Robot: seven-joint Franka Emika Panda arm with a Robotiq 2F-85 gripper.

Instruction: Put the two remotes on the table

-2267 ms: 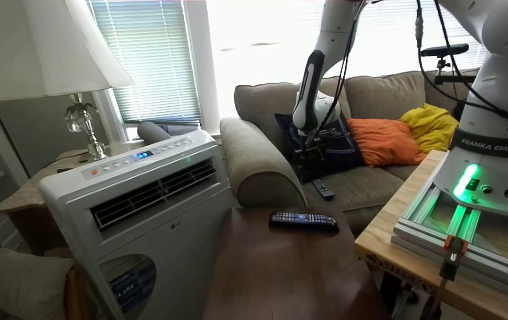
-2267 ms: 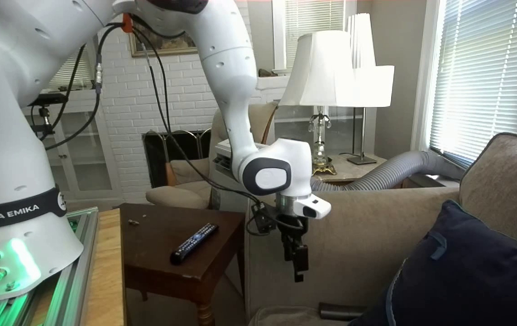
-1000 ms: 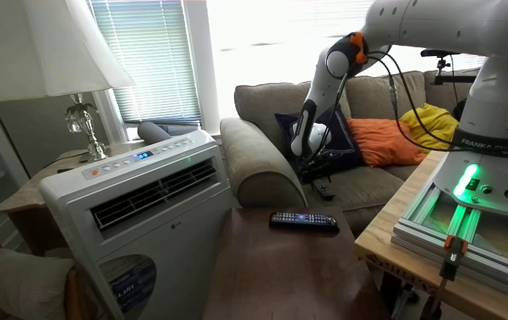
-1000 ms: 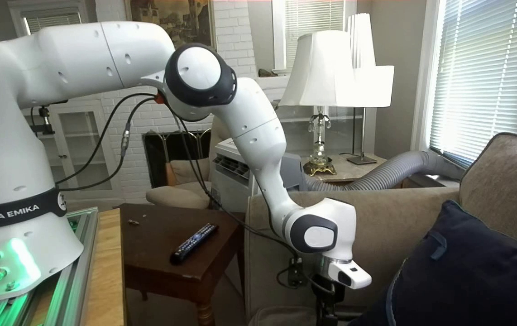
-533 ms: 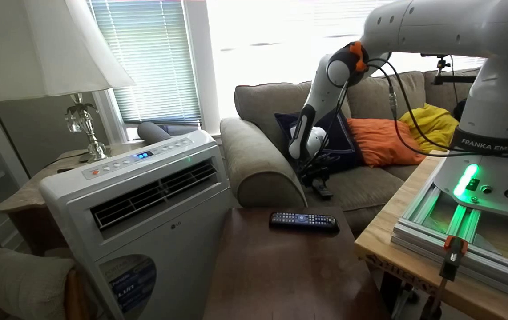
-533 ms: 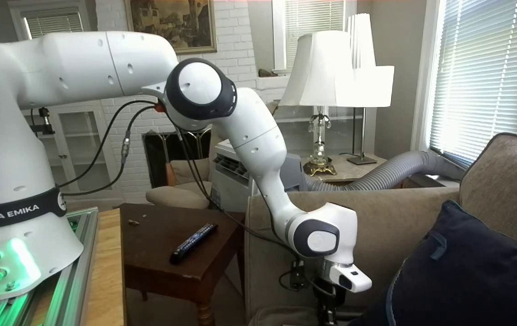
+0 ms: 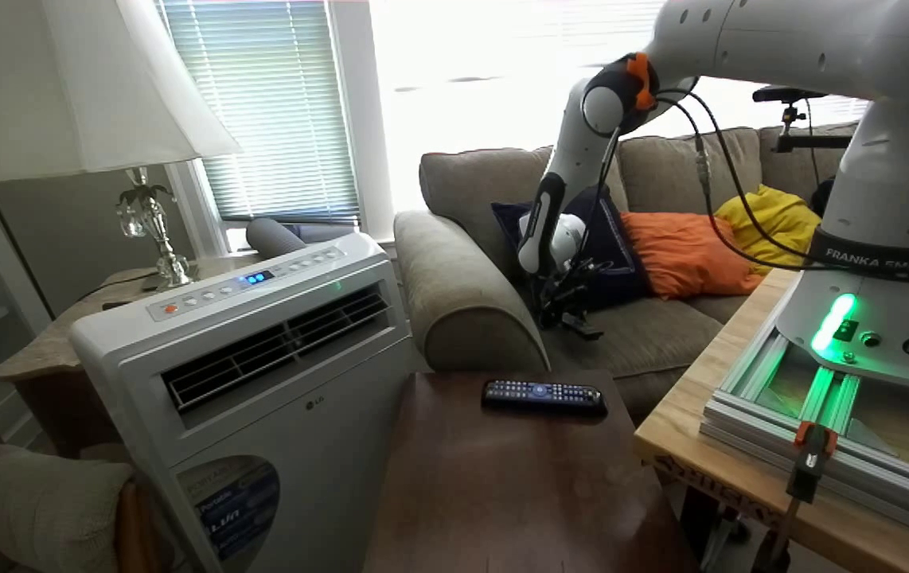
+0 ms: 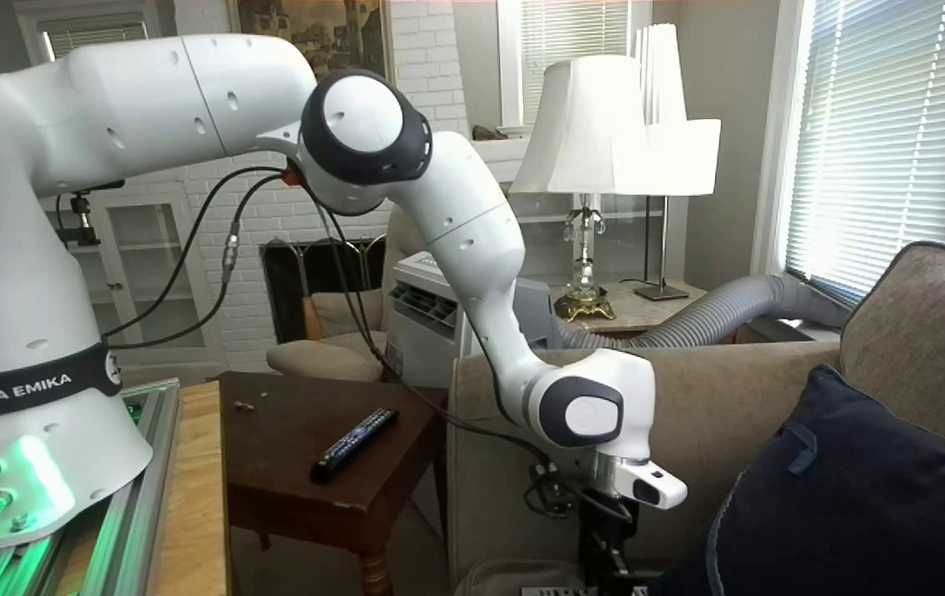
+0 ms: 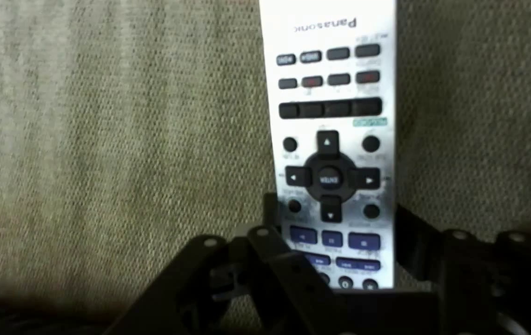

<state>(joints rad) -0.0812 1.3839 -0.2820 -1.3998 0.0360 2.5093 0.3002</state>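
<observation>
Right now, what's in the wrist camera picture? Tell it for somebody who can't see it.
A silvery-looking Panasonic remote, held between the robot's dark jaws, which are closed against its two long sides. Its buttons are mostly black, with some blue, and tan woven couch cloth shows behind it.

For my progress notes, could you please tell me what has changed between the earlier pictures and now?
The black two-fingered claw has come down to the beige fabric sofa, closed on the slim, silver-faced rectangular remote that lay there, and raised it slightly. The black rectangular remote with light buttons stayed put on the dark brown wooden table.
</observation>
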